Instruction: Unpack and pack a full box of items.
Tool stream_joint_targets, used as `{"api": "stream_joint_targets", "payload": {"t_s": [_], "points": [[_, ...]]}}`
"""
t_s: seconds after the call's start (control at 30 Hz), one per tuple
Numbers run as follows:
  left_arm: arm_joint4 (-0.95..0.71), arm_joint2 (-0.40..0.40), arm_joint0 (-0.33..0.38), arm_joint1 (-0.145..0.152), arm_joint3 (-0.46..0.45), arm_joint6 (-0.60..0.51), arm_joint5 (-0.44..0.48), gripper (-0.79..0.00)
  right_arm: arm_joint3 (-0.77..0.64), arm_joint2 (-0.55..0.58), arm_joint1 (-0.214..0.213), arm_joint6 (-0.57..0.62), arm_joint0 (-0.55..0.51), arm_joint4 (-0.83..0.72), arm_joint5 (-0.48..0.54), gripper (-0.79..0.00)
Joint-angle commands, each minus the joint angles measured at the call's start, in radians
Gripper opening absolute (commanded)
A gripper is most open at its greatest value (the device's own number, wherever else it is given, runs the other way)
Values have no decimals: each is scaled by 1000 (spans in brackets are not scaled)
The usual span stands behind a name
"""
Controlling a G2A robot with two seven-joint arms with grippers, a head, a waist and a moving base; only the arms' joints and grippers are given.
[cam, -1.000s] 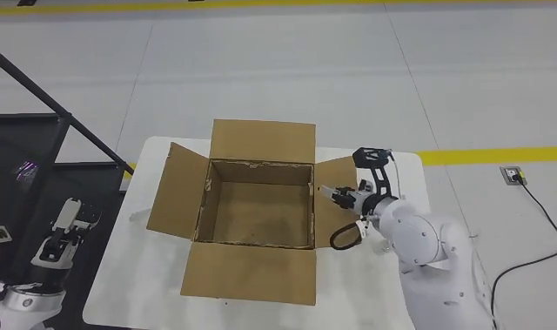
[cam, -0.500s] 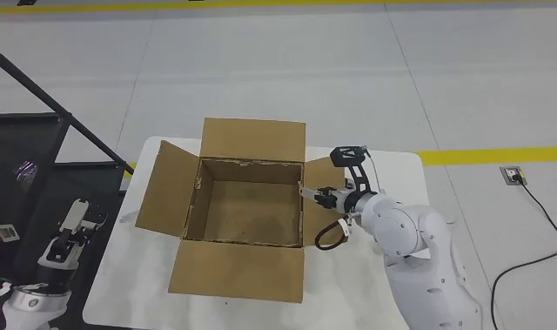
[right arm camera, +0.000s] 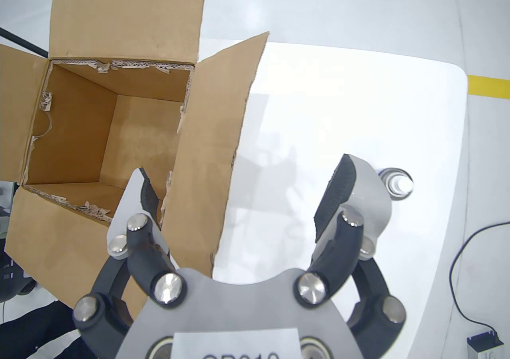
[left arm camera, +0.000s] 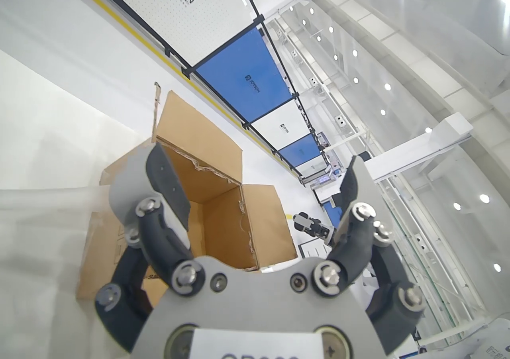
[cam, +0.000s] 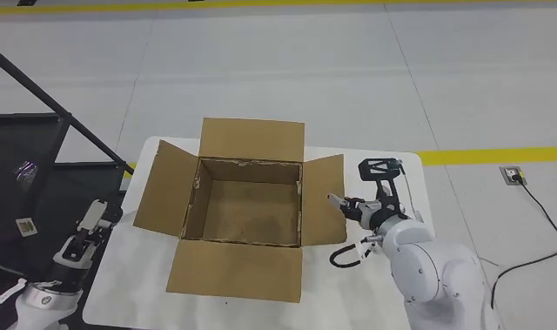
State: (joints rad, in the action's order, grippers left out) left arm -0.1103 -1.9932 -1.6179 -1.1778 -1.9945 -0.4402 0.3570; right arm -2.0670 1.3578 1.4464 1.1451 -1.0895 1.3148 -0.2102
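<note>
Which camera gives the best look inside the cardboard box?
The top view: it looks straight down into the box, showing its whole bare floor. The right wrist view sees in at a slant, with one finger covering part. The left wrist view, from low, catches two inner walls and a strip of floor.

The right gripper (right arm camera: 245, 169) hangs wide open over the white table (right arm camera: 358, 97), the open cardboard box (right arm camera: 111, 129) at its eleven o'clock with the nearest flap (right arm camera: 215, 137) just beside one finger, a small white-capped bottle (right arm camera: 396, 183) at two o'clock.
</note>
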Motion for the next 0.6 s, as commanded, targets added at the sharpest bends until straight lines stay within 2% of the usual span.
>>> {"api": "stream_joint_targets", "payload": {"t_s": [0.0,0.57], "points": [[0,0,0,0,0,-2,0,0,7,-1,0,-1,4,-3,1,0],[0,0,0,0,0,-2,0,0,8,2,0,-8,2,-4,1,0]]}}
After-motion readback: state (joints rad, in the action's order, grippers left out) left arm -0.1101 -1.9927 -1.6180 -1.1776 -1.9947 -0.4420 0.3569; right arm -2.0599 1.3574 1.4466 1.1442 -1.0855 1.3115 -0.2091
